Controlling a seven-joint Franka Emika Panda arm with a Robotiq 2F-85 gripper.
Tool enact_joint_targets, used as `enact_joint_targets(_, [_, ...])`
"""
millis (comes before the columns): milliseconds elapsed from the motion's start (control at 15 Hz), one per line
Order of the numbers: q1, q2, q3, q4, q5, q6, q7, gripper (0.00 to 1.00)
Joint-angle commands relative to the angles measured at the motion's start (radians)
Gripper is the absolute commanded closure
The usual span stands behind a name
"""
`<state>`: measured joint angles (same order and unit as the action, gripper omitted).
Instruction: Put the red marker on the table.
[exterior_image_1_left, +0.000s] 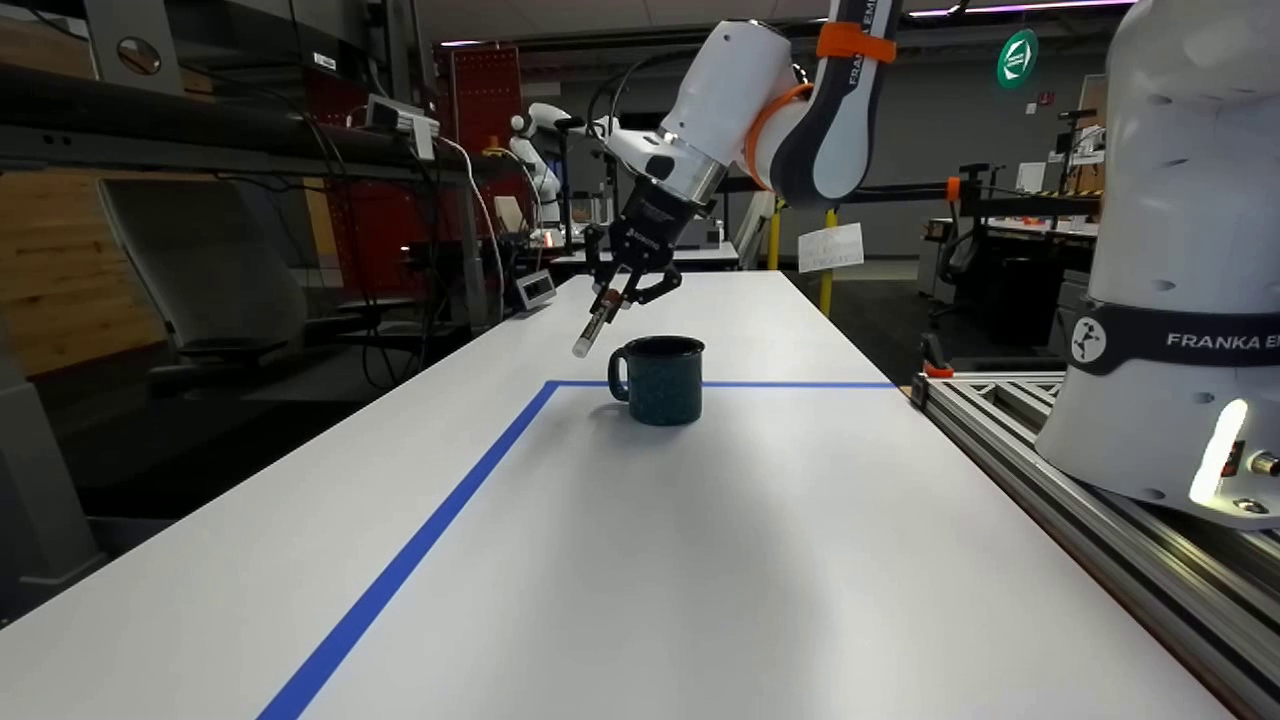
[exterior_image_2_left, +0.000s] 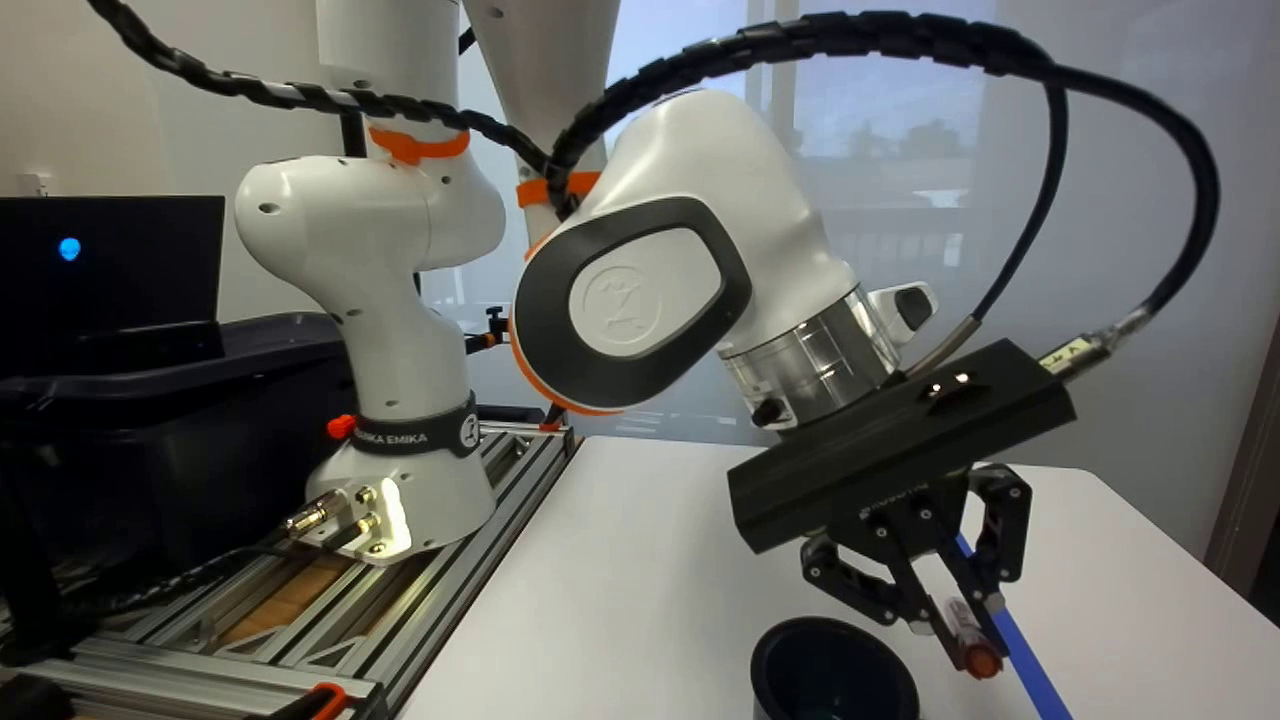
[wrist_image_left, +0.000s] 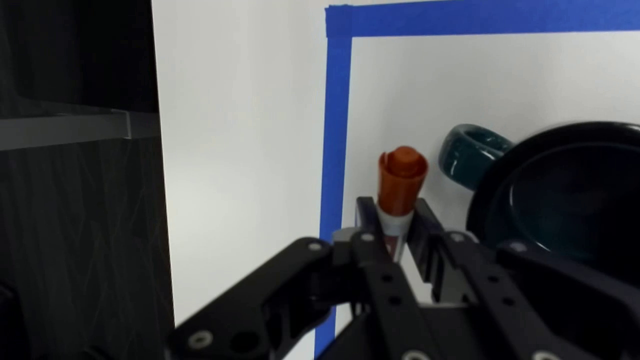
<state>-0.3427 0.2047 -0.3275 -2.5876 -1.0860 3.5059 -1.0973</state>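
Note:
The red marker has a red-orange end and a whitish barrel. My gripper is shut on it near the red end and holds it tilted, above the white table. Its pale end points down and away from the jaws in an exterior view. The red end also shows between the fingertips in an exterior view. In the wrist view the marker's red end sticks out past the fingertips; the rest of its barrel is mostly hidden by the fingers.
A dark teal mug stands upright on the table, close beside the gripper; its handle points toward the marker. Blue tape marks the table. The table's edge shows at left in the wrist view. A metal rail frame carries the robot base.

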Motion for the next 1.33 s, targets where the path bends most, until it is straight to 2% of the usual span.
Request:
enact_joint_targets(0, [-0.038, 0.016, 0.031, 0.037, -0.073, -0.002, 0.062, 0.95])
enact_joint_targets(200, [-0.065, 0.02, 0.056, 0.054, -0.134, -0.026, 0.117, 0.95])
enact_joint_targets(467, [-0.094, 0.004, 0.087, 0.065, -0.184, -0.167, 0.184, 0.95])
enact_joint_targets(600, [-0.115, -0.002, 0.108, 0.065, -0.158, -0.215, 0.162, 0.95])
enact_joint_targets(933, [-0.168, -0.017, 0.161, 0.078, -0.112, -0.251, 0.114, 0.95])
enact_joint_targets(1267, [-0.252, 0.001, 0.258, 0.116, -0.038, -0.27, 0.057, 0.95])
